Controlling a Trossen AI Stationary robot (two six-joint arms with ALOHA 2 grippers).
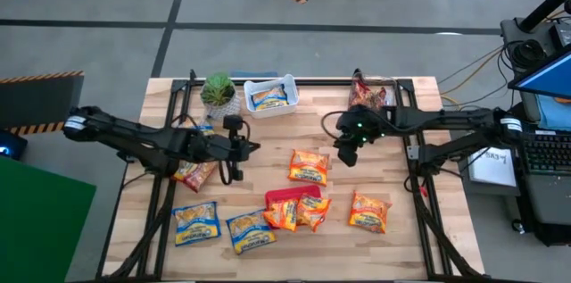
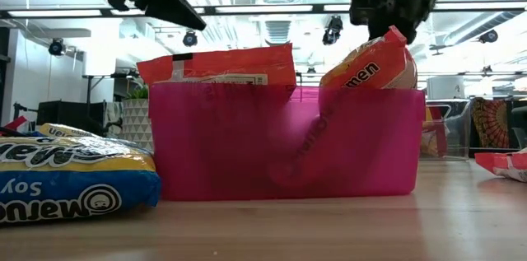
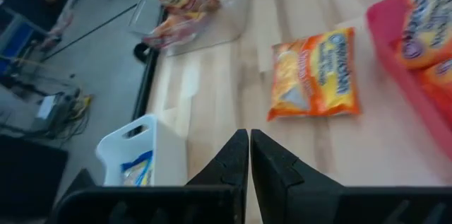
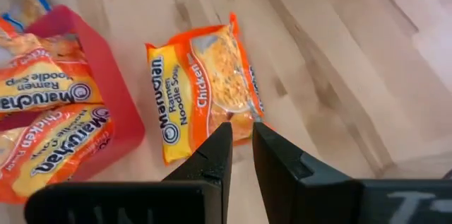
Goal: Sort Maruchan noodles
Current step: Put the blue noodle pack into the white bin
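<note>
Two orange packets (image 1: pixel 297 212) in pink bin (image 1: pixel 284 195)

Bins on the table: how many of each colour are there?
Pink bin: 1
White bin: 1
Clear bin: 1
Total: 3 bins

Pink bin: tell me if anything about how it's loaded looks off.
The pink bin is badly loaded, not overfilled. Its orange packets are piled crookedly, lapping over the rim in the high view and standing tilted above the wall in the low view. No tear or spill shows.
</note>
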